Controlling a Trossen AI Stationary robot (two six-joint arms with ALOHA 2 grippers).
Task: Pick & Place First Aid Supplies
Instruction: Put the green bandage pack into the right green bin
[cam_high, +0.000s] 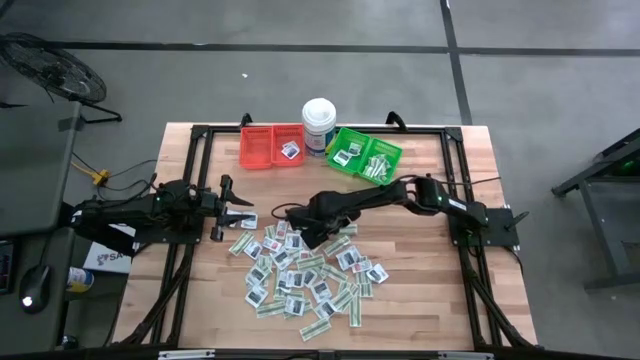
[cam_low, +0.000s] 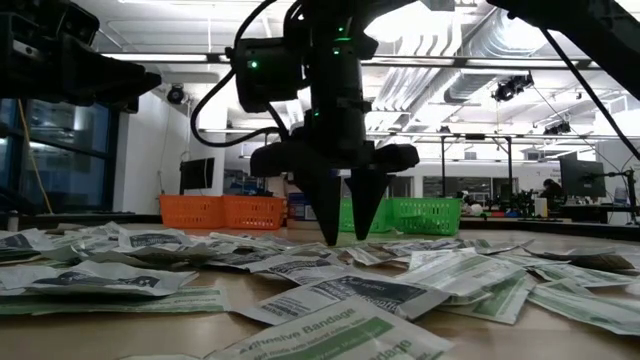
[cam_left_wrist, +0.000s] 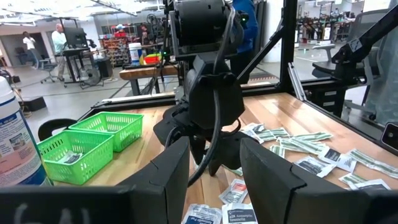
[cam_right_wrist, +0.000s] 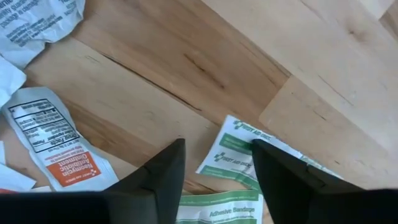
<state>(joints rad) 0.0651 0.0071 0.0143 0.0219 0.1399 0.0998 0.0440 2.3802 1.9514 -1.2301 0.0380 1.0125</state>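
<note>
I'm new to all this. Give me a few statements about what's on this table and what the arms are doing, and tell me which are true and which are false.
1. The right gripper points down over the heap of packets. True.
2. The red bin holds no packets. False: at least one lies in it.
3. The white tub stands between the red bin and the green bin. True.
4. The right gripper's fingers are pressed together. False: a gap shows between them.
5. The left gripper hangs over the green bin. False: it is at the heap's left edge.

tub (cam_high: 319, 122) between two bins (cam_high: 272, 146), packets (cam_high: 305, 275) scattered on table (cam_high: 430, 290) before them.
</note>
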